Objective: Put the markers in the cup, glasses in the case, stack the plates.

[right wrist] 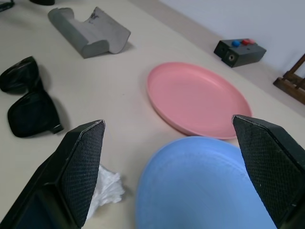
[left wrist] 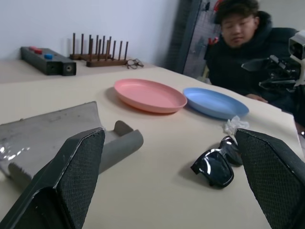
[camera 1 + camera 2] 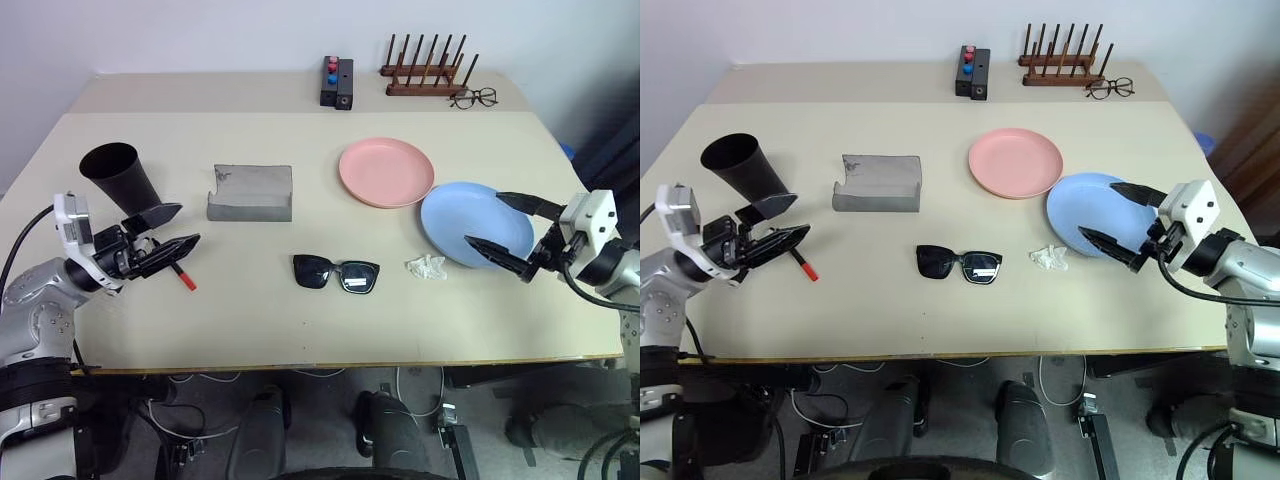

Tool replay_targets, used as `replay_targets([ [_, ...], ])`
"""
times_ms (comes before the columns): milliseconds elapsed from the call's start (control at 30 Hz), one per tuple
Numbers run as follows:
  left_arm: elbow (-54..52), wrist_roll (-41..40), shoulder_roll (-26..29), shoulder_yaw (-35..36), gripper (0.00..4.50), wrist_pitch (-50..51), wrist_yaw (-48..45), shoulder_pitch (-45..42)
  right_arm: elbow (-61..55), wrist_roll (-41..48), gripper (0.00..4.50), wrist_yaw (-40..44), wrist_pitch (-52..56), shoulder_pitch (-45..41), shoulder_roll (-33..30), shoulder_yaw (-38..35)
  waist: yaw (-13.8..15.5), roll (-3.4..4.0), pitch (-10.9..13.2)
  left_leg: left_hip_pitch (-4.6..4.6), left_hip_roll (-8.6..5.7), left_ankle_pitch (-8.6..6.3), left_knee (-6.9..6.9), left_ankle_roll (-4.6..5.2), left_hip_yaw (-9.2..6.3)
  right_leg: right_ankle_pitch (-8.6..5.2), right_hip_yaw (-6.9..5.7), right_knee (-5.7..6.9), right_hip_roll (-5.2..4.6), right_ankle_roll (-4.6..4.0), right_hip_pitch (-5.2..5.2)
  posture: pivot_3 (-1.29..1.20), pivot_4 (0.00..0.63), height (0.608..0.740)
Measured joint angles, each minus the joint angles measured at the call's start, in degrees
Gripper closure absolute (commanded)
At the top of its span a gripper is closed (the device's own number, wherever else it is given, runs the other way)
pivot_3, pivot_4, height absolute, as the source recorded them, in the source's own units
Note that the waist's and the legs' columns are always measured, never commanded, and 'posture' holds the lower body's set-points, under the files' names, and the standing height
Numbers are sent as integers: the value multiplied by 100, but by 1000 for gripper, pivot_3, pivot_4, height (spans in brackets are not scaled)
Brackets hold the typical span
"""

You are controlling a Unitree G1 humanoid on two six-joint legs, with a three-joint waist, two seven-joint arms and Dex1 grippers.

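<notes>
Both jaws stand wide and empty. At lower left, the left gripper [image 3: 165, 240] may knock over the cup [image 3: 120, 178] while reaching for the marker [image 3: 184, 278].

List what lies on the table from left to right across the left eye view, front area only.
Black cup → red-tipped marker → grey case → sunglasses → pink plate → crumpled white scrap → blue plate.

Pale beige desk [image 3: 300, 320] against a plain white wall [image 3: 200, 35]; dark floor [image 3: 330, 420] below, strewn with cables [image 3: 190, 430].
</notes>
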Motion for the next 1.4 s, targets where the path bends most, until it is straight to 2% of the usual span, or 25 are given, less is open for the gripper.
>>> replay_targets([
  [267,-208,16,77,136,0,245,549,353,201,-60,160,-9,-145,-277,232,293,3,0,0,0,2,0,-1,0,1,0,0,0,1,0,-2,0,150,740],
  [500,-255,-167,344,470,0,768,1058,240,57,110,160,-15,63,-618,363,466,1,0,0,-1,3,0,-3,-1,1,0,0,1,1,-1,-5,0,150,740],
  [700,-240,-245,433,907,0,833,1590,278,-435,551,160,-12,779,-952,731,955,-23,1,0,-1,5,0,-7,-1,3,1,1,1,2,-1,-7,0,150,740],
  [900,-1090,-708,307,1025,0,2211,2762,763,-1008,1590,160,-655,2428,-1329,1048,1087,7,0,0,-5,9,-1,-2,-2,2,3,2,2,3,-6,-11,0,150,740],
  [1000,-1506,-593,457,1024,0,2437,3288,798,-1482,2015,160,-836,3023,-1597,1085,1162,8,-2,-1,-4,15,-3,-7,-4,3,5,2,1,8,-12,-13,0,150,740],
  [1200,-1957,-895,798,1216,0,3566,3840,1014,-1641,1753,160,-988,3041,-1587,1186,1474,9,-1,0,-8,14,-3,-12,-5,11,5,5,-8,7,-12,-20,0,150,740],
  [1400,-1883,-798,1193,1333,0,3925,4171,997,-1644,1194,160,-1005,2972,-1648,1130,1942,6,0,0,-8,14,-11,-13,-17,12,5,5,-9,7,-12,-22,0,150,740],
])
